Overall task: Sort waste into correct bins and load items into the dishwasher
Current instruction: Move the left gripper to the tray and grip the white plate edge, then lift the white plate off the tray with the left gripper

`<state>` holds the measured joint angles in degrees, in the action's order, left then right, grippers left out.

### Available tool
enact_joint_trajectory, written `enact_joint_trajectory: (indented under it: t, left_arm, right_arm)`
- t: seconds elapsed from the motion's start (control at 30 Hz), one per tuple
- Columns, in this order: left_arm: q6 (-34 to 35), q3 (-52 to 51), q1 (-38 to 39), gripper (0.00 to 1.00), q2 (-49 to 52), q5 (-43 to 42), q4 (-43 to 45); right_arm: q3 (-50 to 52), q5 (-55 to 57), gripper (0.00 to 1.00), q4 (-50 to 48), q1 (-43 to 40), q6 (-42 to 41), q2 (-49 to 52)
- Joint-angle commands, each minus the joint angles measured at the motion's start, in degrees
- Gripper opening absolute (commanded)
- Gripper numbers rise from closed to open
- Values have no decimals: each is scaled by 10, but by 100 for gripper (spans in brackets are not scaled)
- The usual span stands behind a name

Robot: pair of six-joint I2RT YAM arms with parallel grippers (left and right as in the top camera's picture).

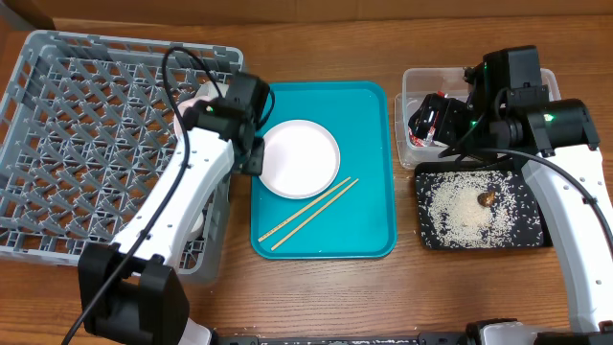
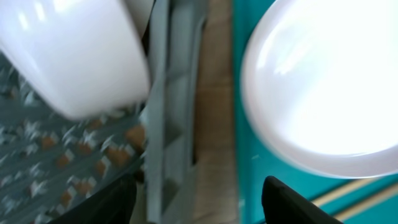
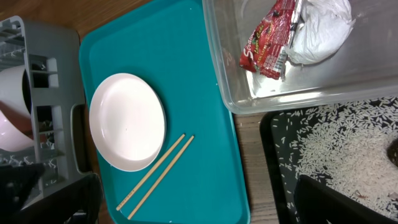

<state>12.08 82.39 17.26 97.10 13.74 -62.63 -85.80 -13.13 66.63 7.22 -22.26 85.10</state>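
Left gripper (image 2: pixel 198 202): fingers spread, empty, hanging over the gap between wall of large grey plastic lattice dish rack (image 1: pixel 86 144) and round white plate (image 1: pixel 300 158). Plate lies flat on teal serving tray (image 1: pixel 374 192); thin wooden chopsticks (image 1: pixel 311 213) near its edge, not touching. White bowl (image 2: pixel 74 56) sits in rack by right wall. Likely step: plate pick. Flat rim is hard to pinch, so approach low at rack-side rim, tilt up, slot between pegs, clear of bowl. Right gripper (image 3: pixel 196 199): fingers wide apart, empty, over clear plastic tub (image 1: pixel 412 86).

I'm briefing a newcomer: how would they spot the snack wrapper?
Find the teal tray in the middle; a clear tub sits beside it, by the black tray of rice. Inside, next to a white tissue, the wrapper is the only red, crinkled thing.
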Motion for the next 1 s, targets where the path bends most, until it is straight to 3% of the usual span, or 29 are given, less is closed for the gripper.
enact_joint_trajectory:
  t: [0.0,0.07,0.13,0.23,0.57,0.73,0.97]
  left_arm:
    - [8,65,4,74,-27,-123,5]
    - [8,76,4,84,-27,-174,21]
    - [8,76,4,88,-27,-209,38]
    - [14,73,4,73,-20,-209,43]
    - [62,47,5,80,52,-209,17]
    - [84,47,16,77,72,-198,-8]
    - [160,21,40,71,73,-110,-33]
  right_arm:
    - [0,3,100,-3,1,1,-2]
    - [0,3,100,-3,1,1,-2]
    - [0,3,100,-3,1,1,-2]
    - [0,3,100,-3,1,1,-2]
    - [0,3,100,-3,1,1,-2]
    - [0,3,100,-3,1,1,-2]
    - [0,3,100,-3,1,1,-2]
